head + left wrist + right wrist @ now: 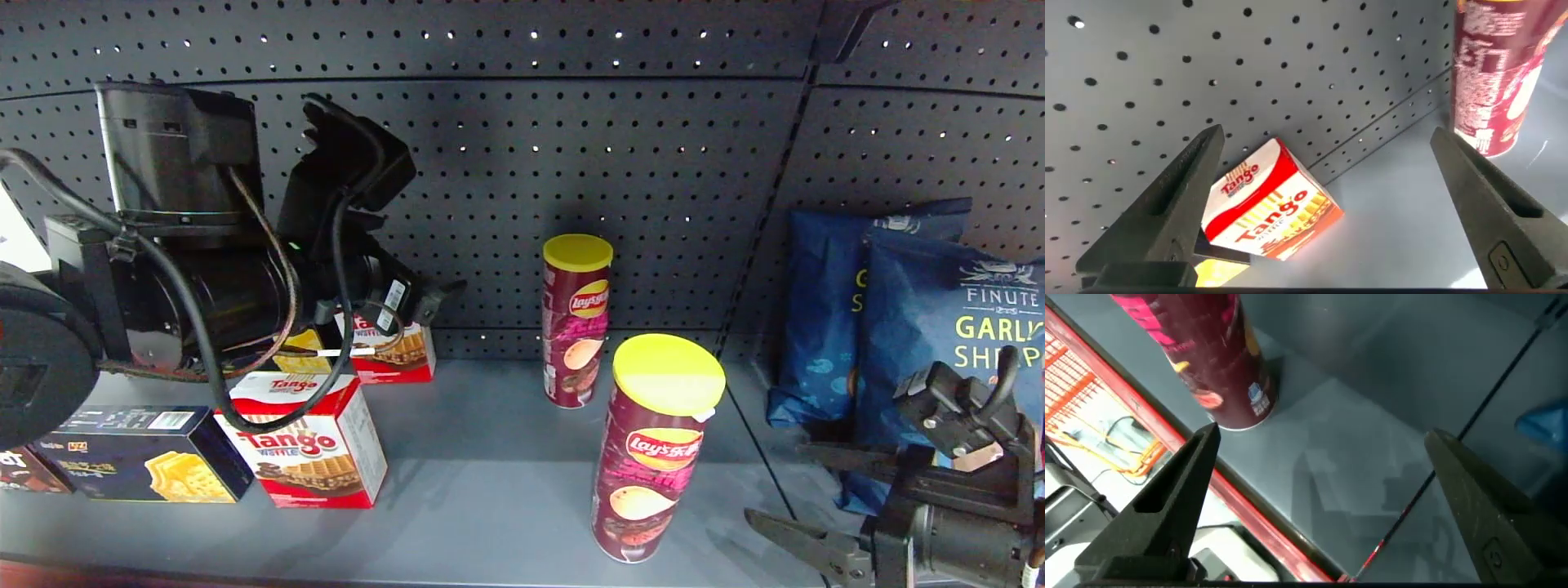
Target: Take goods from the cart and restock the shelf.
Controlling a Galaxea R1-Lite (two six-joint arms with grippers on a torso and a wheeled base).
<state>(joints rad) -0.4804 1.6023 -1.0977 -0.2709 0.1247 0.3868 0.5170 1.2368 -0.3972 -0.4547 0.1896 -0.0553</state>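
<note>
Far to the left of the front can (653,449), a dark box (155,453) lies flat near the front edge of the shelf (490,457). Just beside it, on the side toward the can, a red-and-white Tango box (314,445) stands upright. Behind that box, still well left of the front can and farther back, the left pincer (1327,135) hangs above the shelf with its fingers spread wide and nothing between them. It faces the pegboard (571,147). Past its fingers a second Tango box (1270,204) stands upright near the pegboard, beside something dark and yellow that is mostly hidden.

The back can (576,318) stands upright behind the front can and slightly to its left, close to the pegboard and apart from it. The front can is also upright, yellow lid on, near the shelf's red front lip.

To the right of the front can and lower, the right pincer (1323,434) hovers released, its fingers apart and empty, clear of the can. Blue bags (922,327) stand farther right of the front can, leaning back against the pegboard.
</note>
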